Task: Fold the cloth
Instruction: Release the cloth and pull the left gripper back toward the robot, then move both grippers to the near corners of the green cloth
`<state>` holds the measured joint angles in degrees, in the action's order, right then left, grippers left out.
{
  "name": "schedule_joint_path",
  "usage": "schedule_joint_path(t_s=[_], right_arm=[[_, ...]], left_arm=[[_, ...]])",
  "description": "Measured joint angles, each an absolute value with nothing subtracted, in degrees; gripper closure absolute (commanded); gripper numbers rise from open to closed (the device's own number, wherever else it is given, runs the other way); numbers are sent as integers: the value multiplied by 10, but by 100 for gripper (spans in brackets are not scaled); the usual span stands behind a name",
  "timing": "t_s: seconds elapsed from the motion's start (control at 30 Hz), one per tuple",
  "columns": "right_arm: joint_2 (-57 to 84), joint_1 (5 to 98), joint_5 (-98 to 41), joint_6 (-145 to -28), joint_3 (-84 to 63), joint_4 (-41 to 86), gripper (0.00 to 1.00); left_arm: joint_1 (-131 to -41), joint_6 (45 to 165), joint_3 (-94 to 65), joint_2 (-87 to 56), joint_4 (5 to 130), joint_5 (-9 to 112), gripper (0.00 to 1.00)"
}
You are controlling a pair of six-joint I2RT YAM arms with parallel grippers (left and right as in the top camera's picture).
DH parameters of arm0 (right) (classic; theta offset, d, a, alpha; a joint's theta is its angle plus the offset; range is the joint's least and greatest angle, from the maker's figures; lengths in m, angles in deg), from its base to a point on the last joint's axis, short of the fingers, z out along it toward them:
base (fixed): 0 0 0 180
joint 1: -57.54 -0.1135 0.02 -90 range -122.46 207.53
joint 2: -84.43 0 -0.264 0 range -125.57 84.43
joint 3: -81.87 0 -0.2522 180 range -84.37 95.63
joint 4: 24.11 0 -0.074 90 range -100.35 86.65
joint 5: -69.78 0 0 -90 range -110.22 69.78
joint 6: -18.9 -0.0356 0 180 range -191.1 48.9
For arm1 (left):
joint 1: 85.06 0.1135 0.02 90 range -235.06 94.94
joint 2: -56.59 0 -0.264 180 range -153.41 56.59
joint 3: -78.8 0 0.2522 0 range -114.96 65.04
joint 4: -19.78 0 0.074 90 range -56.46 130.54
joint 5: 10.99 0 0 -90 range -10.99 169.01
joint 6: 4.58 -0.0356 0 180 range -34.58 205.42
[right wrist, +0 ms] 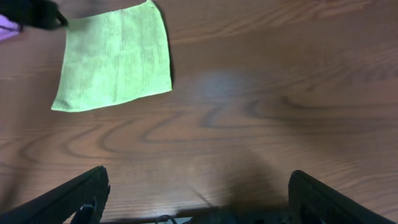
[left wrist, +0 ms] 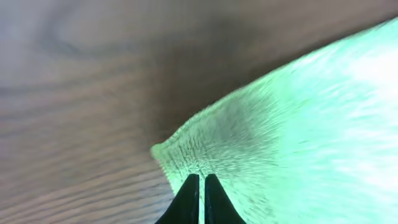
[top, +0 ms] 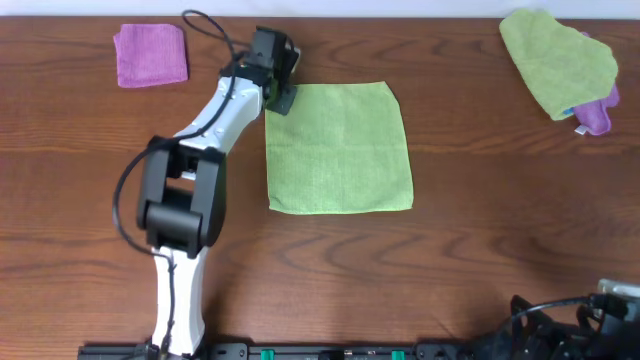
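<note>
The lime-green cloth (top: 340, 150) lies flat and spread out in the middle of the wooden table, and it also shows in the right wrist view as the cloth (right wrist: 115, 56). My left gripper (top: 282, 100) sits at its far left corner. In the left wrist view the left gripper (left wrist: 200, 178) is shut, its tips empty above the cloth (left wrist: 298, 124) just inside that corner. My right gripper (right wrist: 198, 174) stands wide open over bare wood near the front right edge, well away from the cloth, with nothing between its fingers.
A small purple cloth (top: 151, 55) lies at the far left. A duller green cloth (top: 558, 55) with a purple bit sits crumpled at the far right corner. The right arm (top: 570, 325) is raised at the front right edge.
</note>
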<state>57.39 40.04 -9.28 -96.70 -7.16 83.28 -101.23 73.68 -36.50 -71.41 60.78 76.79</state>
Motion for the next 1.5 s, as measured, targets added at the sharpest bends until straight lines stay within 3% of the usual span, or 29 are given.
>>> schedule_joint_path(t_s=[0.13,0.33,0.53,0.7,0.97,1.13,1.2,1.3,1.5], right_arm=[[574,400,-88,-954,-83,815,7],[575,400,-84,-911,-139,720,7],[522,400,-107,-854,-275,557,8],[388,409,-160,-792,-290,476,9],[258,549,-310,-707,-288,435,2],[262,633,-376,-671,-261,459,1],[273,651,-399,-659,-259,472,1],[282,657,-429,-646,-259,486,1],[276,664,-478,-635,-290,483,9]], left_arm=[[-1025,737,-365,-625,634,759,94],[-1044,752,-365,-513,768,751,94],[-1038,768,-362,-473,919,732,94],[-1024,784,-303,-398,927,700,94],[-1001,804,-120,-209,920,674,94],[-1001,820,-18,-114,919,646,81],[-1001,830,23,-83,916,639,70],[-1001,853,81,-55,884,626,38],[-1001,900,169,-51,770,576,24]])
